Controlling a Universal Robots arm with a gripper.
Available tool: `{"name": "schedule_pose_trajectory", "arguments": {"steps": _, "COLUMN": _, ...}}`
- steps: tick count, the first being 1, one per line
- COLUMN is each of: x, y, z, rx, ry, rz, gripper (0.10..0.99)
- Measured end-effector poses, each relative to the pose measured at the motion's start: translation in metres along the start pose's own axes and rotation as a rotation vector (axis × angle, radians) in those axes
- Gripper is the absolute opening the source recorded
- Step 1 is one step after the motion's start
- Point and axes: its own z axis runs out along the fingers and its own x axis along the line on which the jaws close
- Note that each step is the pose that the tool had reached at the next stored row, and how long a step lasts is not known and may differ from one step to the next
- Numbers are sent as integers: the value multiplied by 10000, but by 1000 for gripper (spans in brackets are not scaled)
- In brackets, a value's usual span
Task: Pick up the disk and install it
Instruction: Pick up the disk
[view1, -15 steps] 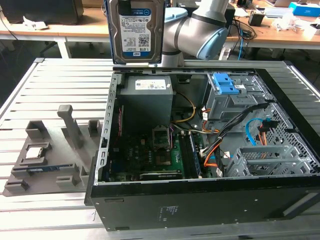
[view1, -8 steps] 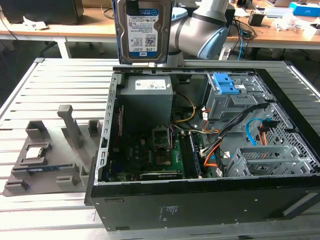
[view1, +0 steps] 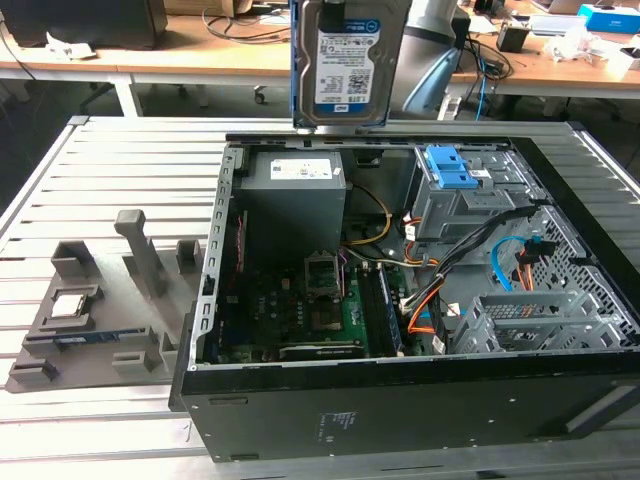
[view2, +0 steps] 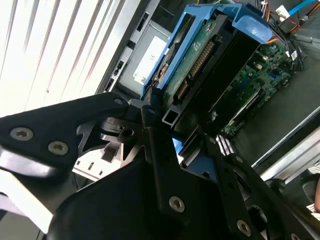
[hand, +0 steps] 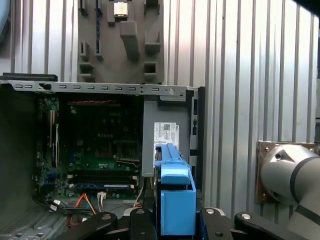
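The pincer (view2: 182, 137) is closed on the disk (view1: 348, 62), and in both wrist views its black fingers (view2: 153, 142) pinch the two sides of the blue bracket. The disk hangs upright with its label facing the exterior view. It is clear above the power supply (view1: 295, 190) end of the open computer case (view1: 400, 415), which lies on the slatted surface (view1: 100, 170).

The disk (view1: 350, 62) is bare silver metal with a dull sheen, faced by a glossy white-and-blue paper label (view1: 343, 88) and edged by a smooth blue plastic bracket (hand: 176, 200). The gripper (view2: 172, 127) clamped on it is matt black metal. The computer case (view1: 400, 420) is matt black painted metal. The drive bay (view1: 445, 215) is plain grey sheet metal under a shiny blue plastic latch (view1: 447, 170). The table (view1: 120, 160) is pale ribbed metal, and the fixture (view1: 100, 320) looks like matt grey plastic.
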Motion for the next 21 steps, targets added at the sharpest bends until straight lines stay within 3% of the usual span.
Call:
{"name": "schedule_pose_trajectory", "arguments": {"steps": 10, "x": 0, "y": -508, "z": -5, "rx": -1, "ry": 1, "rz": -1, "gripper": 365}}
{"name": "schedule_pose_trajectory", "arguments": {"steps": 15, "x": -6, "y": -904, "z": -9, "rx": -2, "ry": 5, "rz": 0, "gripper": 365}}
{"name": "schedule_pose_trajectory", "arguments": {"steps": 17, "x": -9, "y": -961, "z": -10, "rx": -3, "ry": 7, "rz": -1, "gripper": 365}}
{"name": "schedule_pose_trajectory", "arguments": {"steps": 21, "x": -8, "y": -965, "z": -10, "rx": -2, "ry": 7, "rz": -1, "gripper": 365}}
